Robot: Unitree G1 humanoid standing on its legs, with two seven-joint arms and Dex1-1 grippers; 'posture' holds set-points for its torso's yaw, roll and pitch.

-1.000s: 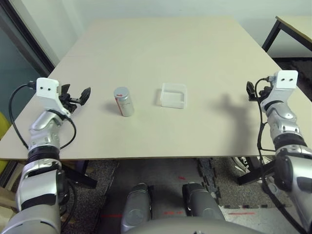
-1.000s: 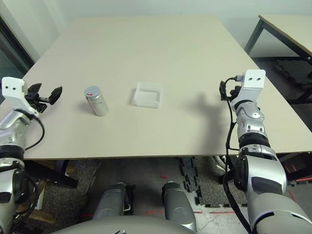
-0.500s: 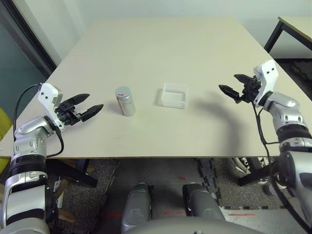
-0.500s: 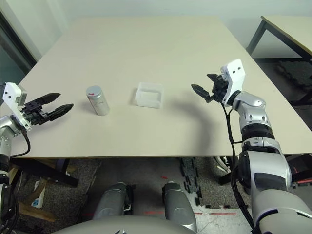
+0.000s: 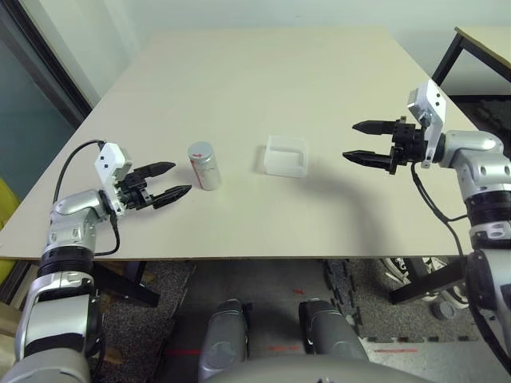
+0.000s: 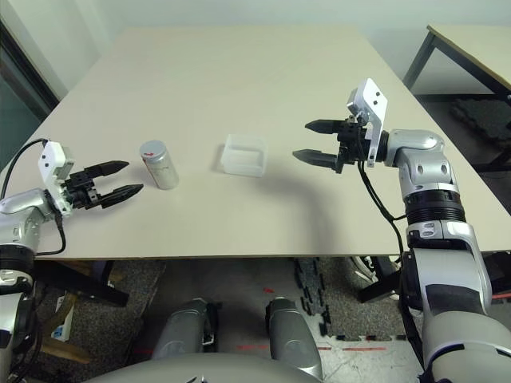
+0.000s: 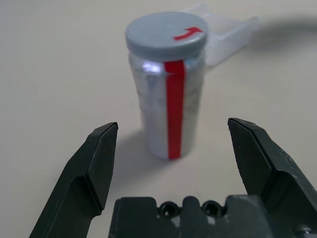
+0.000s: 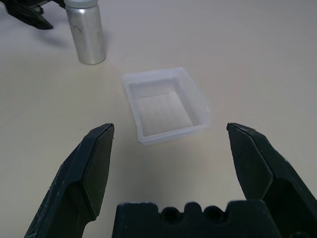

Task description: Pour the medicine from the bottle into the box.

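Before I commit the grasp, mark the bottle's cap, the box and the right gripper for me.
Bottle cap [image 7: 161, 37]: left wrist view, cap's top.
Box [image 8: 165, 112]: right wrist view, inside floor.
Right gripper [image 5: 362, 143]: left eye view, midway between fingertips.

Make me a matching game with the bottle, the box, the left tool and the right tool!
Things:
1. bottle
2. box
3. left tool
4. right tool

Clues:
A. see-through, with nothing in it
B. open, on the bottle's side of the table
C. standing up, with a grey cap and a red stripe
D. open, on the box's side of the table

Right pairs: 1-C, 2-A, 3-B, 4-D
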